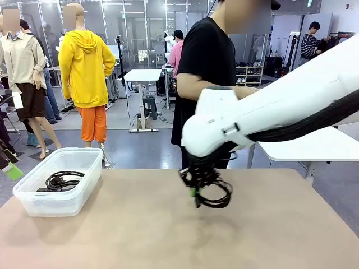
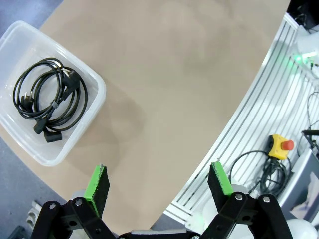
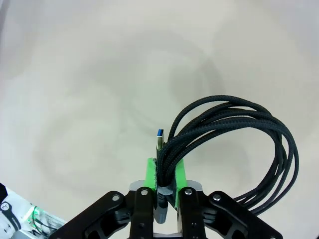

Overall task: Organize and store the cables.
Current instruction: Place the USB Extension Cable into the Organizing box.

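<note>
Right gripper clenches braided cable coil, well right of bin; left gripper released, near bin; second coil inside.

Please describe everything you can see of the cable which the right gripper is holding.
The cable is a thin black cord with a braided, fabric-like jacket, wound into a round coil of several loops. One end carries a metal USB plug with a blue insert. The right gripper has its jaws shut on the bunched loops, with the plug poking out past the green pads. The coil hangs beside the gripper, above the brown table, apparently touching nothing else.
</note>
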You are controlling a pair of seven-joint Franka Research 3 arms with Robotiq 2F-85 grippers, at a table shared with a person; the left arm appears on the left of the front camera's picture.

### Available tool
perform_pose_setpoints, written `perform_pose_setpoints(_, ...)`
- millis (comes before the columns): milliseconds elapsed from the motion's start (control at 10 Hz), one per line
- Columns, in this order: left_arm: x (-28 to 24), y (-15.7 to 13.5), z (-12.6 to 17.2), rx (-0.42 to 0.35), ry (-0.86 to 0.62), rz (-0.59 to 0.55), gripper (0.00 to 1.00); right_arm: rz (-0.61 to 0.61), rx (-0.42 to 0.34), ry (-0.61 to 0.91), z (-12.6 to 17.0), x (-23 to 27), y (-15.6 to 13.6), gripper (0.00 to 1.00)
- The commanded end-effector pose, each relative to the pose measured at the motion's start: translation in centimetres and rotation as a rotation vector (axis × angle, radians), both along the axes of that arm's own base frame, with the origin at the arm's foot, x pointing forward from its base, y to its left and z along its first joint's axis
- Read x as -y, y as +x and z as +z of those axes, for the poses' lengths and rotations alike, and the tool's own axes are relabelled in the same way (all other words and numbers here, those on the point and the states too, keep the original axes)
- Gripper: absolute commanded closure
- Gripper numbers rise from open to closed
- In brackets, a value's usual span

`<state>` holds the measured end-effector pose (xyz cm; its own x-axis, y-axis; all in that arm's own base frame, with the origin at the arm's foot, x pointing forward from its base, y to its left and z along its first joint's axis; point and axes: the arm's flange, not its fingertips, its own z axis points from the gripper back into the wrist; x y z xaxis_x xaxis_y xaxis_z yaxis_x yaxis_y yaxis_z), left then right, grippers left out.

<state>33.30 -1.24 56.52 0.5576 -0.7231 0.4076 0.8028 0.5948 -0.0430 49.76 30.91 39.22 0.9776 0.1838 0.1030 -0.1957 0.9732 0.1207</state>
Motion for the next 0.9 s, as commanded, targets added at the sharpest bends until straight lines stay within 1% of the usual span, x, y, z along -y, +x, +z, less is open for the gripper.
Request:
perform_pose_setpoints(0, 0.0, -0.1, 0.4, -0.016, 0.013, 0.009, 0.00, -0.028, 0.025, -0.018, -1.1, -4.1, 0.7, 1.00)
perform_pose_setpoints(100, 0.0, -0.1, 0.4, -0.016, 0.013, 0.009, 0.00, -0.030, 0.025, -0.024, -2.0, -6.0, 0.4, 1.00)
perform_pose_setpoints(200, 0.0, -0.1, 0.4, -0.016, 0.013, 0.009, 0.00, -0.030, 0.004, -0.029, -3.1, -7.5, 0.2, 1.00)
perform_pose_setpoints(300, 0.0, -0.1, 0.4, -0.016, 0.013, 0.009, 0.00, -0.028, 0.010, -0.033, -4.5, -9.2, -0.1, 1.00)
perform_pose_setpoints(400, 0.0, -0.1, 0.4, -0.016, 0.013, 0.009, 0.00, -0.026, 0.025, -0.043, -5.4, -10.2, -0.2, 1.00)
perform_pose_setpoints(500, 0.0, -0.1, 0.4, -0.016, 0.013, 0.009, 0.00, -0.035, 0.018, -0.068, -6.2, -10.8, -0.1, 1.00)
perform_pose_setpoints(600, 0.0, -0.1, 0.4, -0.016, 0.013, 0.009, 0.00, -0.060, 0.028, -0.082, -6.4, -11.0, -0.1, 1.00)
perform_pose_setpoints(700, 0.0, -0.1, 0.4, -0.016, 0.013, 0.009, 0.00, -0.073, 0.022, -0.078, -6.4, -11.2, 0.1, 0.55)
perform_pose_setpoints(800, 0.0, -0.1, 0.4, -0.016, 0.013, 0.009, 0.00, -0.076, 0.021, -0.064, -6.1, -11.2, 0.0, 0.43)
